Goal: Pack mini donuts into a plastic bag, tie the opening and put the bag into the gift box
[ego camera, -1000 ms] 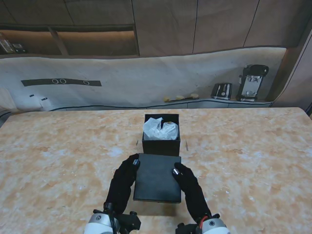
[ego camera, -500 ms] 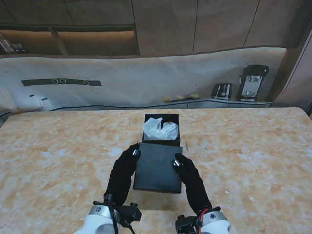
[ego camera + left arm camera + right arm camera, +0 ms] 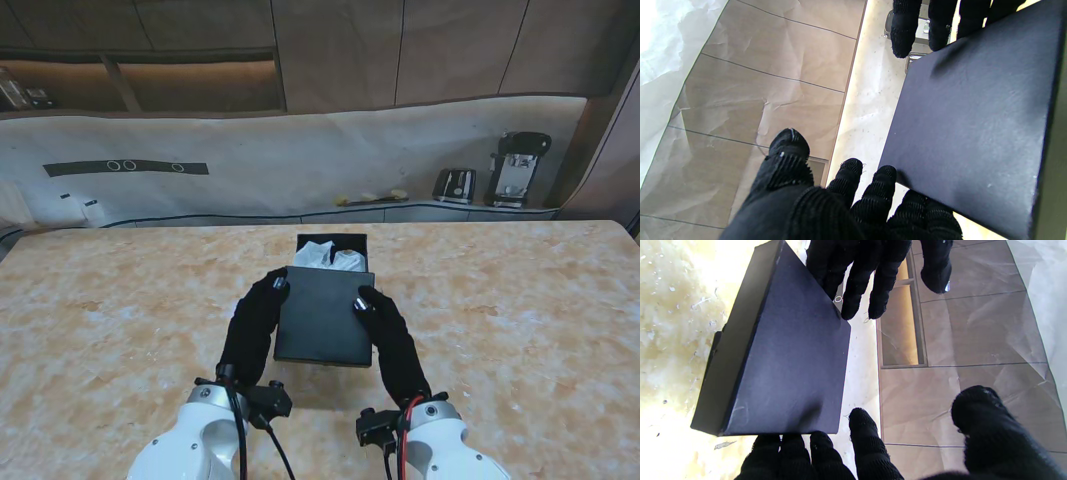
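Left hand (image 3: 256, 322) and right hand (image 3: 385, 328) clamp the black lid (image 3: 322, 314) at 9 and 3, half over the gift box (image 3: 333, 243).

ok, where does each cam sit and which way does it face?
Stand: above the shoulders, facing down at table and box; both arms show.
Left wrist: faces along left hand, lid beside it.
Right wrist: faces along right hand, same lid.
Shared: the lid; each wrist view catches the other hand's fingers.
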Available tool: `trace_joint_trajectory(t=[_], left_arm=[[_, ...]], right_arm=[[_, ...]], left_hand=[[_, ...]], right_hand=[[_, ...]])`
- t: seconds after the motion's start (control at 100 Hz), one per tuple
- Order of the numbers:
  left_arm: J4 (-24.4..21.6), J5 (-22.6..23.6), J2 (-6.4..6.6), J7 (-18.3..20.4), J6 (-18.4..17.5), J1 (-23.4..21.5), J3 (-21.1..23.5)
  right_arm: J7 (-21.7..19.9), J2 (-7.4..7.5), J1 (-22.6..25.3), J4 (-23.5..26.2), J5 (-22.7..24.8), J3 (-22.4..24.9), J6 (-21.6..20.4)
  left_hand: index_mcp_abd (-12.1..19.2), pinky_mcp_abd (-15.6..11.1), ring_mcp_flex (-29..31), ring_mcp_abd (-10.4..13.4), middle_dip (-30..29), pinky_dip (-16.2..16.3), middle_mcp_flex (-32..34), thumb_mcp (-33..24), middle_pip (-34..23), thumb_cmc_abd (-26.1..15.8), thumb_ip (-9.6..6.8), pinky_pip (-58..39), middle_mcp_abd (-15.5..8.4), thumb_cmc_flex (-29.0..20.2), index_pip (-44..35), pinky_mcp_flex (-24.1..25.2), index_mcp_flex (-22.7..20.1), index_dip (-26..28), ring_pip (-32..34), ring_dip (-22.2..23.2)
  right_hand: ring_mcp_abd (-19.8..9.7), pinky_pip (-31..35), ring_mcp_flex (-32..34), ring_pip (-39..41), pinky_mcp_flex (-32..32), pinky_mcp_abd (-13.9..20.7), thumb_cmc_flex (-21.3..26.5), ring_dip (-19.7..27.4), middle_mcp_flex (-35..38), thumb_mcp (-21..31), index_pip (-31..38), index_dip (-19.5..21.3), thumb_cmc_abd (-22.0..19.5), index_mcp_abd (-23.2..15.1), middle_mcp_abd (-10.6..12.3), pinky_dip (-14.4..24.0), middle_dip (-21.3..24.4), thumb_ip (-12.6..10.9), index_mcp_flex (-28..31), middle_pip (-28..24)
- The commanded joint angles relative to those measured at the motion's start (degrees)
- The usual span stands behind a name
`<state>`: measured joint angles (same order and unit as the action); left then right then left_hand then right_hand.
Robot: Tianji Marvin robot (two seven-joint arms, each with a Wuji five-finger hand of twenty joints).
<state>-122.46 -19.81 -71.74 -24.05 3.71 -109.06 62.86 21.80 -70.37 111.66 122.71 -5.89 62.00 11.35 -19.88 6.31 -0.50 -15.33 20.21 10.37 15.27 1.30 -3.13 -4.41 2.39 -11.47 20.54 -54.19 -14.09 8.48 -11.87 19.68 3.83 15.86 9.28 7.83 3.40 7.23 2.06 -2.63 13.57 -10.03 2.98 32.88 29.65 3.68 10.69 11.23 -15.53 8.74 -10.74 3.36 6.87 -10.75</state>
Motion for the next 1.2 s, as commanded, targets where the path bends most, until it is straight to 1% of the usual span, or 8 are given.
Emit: trace_joint_trajectory(t=[0.0, 0.41, 0.74, 1.19], left_arm=[[-0.1, -0.8, -0.78, 2.0, 0.5, 0.9, -1.2], [2.8, -3.1, -1.59, 1.7, 3.4, 6.9, -1.0], [5.9, -4.9, -2.21, 1.8, 5.7, 11.8, -0.8], [9.7, -5.9, -2.73, 2.7, 8.4, 17.5, -0.6]], right_arm=[[-1.8, -1.16, -0.9, 0.4, -1.0, -1.4, 0.4], [-1.4, -2.03, -6.5, -1.7, -3.2, -1.6, 2.9], [-0.6, -2.9, -11.8, -4.5, -4.3, -1.7, 4.7], [0.8, -4.14, -17.7, -8.3, -6.5, -2.1, 6.2]], left_hand=[[0.5, 2.9, 7.9, -3.7, -0.2, 2.1, 1.7, 0.2, 0.2, -1.7, -0.95, -11.4, -0.5, -0.6, -1.0, -5.7, -1.1, -0.8, 11.1, 2.5], [0.1, 2.8, 8.1, -3.7, -0.2, 2.1, 2.0, 0.0, 0.2, -1.6, -0.98, -11.6, -0.5, -0.7, -0.7, -5.7, -1.6, -0.8, 11.0, 2.6], [0.3, 2.7, 8.3, -3.5, -0.2, 2.2, 2.1, 0.0, 0.2, -1.6, -0.98, -11.7, -0.7, -0.8, -0.5, -5.7, -1.8, -0.8, 10.8, 2.6], [1.0, 2.5, 8.6, -3.4, -0.2, 2.4, 2.7, 0.1, 0.1, -1.3, -0.88, -12.0, -0.4, -1.1, -1.0, -5.8, -3.1, -0.6, 10.9, 2.7]], right_hand=[[-2.0, 4.1, 5.5, 7.7, 3.0, 1.5, -1.1, -1.6, 6.9, 0.2, 0.9, -0.6, 0.5, -0.1, 3.2, 2.7, -1.2, 1.5, -0.6, -10.3], [-2.1, 4.0, 5.6, 7.6, 2.9, 1.5, -0.8, -1.5, 6.8, 0.1, 0.5, -0.8, 0.4, 0.2, 3.3, 3.0, -1.6, 1.5, -0.1, -11.2], [-2.1, 3.9, 5.7, 7.5, 3.0, 1.5, -0.7, -1.5, 6.8, -0.1, 0.2, -0.9, 0.3, 0.2, 3.2, 3.1, -1.7, 1.5, 0.2, -11.4], [-2.0, 3.8, 5.7, 7.3, 2.9, 1.6, -0.4, -1.4, 6.8, -0.5, 0.1, -0.9, 0.3, 0.2, 3.2, 3.3, -1.8, 1.4, 0.6, -11.8]])
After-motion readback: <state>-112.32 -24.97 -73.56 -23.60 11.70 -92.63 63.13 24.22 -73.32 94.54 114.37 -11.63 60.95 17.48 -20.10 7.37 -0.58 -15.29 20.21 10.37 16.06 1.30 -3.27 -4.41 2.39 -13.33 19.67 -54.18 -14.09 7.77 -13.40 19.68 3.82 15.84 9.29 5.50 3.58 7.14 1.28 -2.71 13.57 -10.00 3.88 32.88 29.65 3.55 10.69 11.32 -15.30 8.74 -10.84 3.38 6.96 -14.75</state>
